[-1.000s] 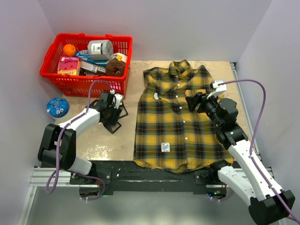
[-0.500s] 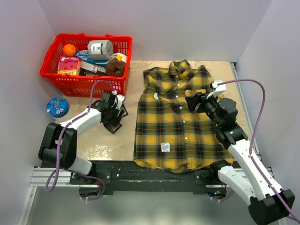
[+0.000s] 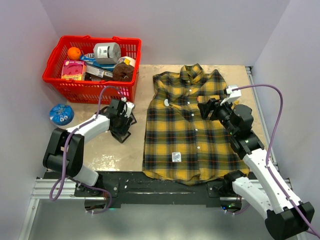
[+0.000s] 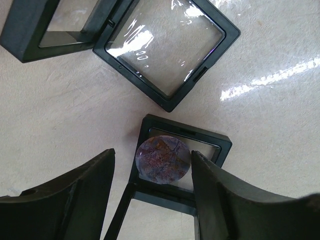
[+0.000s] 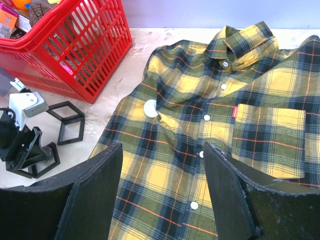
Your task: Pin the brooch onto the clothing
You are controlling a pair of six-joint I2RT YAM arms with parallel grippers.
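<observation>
Left claw (image 4: 152,157) over the brooch (image 4: 164,161), plaid shirt (image 3: 187,135) spread flat on the bench (image 3: 100,150).
The left claw stands wide, one finger on each side of the round purple-brown brooch without touching it. The brooch lies in an open black case (image 4: 200,142), left of the shirt and in front of the red basket (image 3: 90,85). The right claw (image 5: 162,150) is also wide and holds nothing, hanging above the shirt's chest near a small white disc (image 5: 150,108) on the cloth.
</observation>
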